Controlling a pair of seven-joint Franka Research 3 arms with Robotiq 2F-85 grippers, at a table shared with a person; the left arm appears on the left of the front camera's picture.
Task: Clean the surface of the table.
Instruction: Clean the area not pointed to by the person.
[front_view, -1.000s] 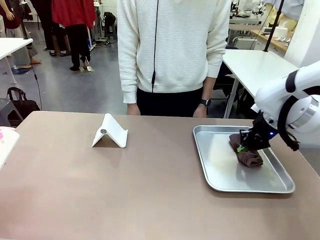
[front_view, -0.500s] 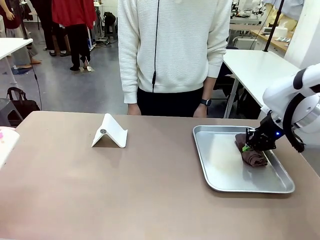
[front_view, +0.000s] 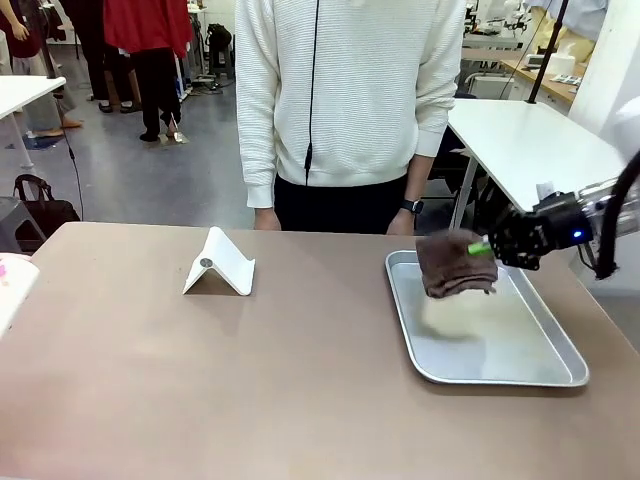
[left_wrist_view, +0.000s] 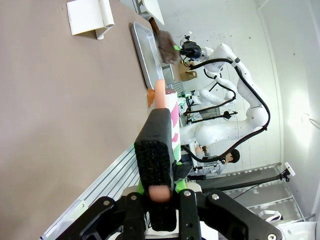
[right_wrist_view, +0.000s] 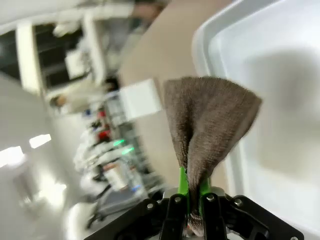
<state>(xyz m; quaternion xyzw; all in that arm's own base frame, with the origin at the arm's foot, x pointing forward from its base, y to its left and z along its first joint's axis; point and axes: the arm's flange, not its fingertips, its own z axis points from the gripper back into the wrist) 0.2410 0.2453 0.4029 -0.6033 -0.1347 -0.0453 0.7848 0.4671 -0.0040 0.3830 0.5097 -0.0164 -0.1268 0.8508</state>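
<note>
Brown cloth that had lain in the tray a second before now hung clear of it, pinched at one edge by the clenched right gripper and lifted over the tray's far left corner. The left gripper was closed too, with something dark between its fingers, held well away from the tray. The pick-up looked done, but the table, stretching wide to the left past a white stand, had apparently not yet been wiped.

No legible text, labels, numbers (all views checked).
</note>
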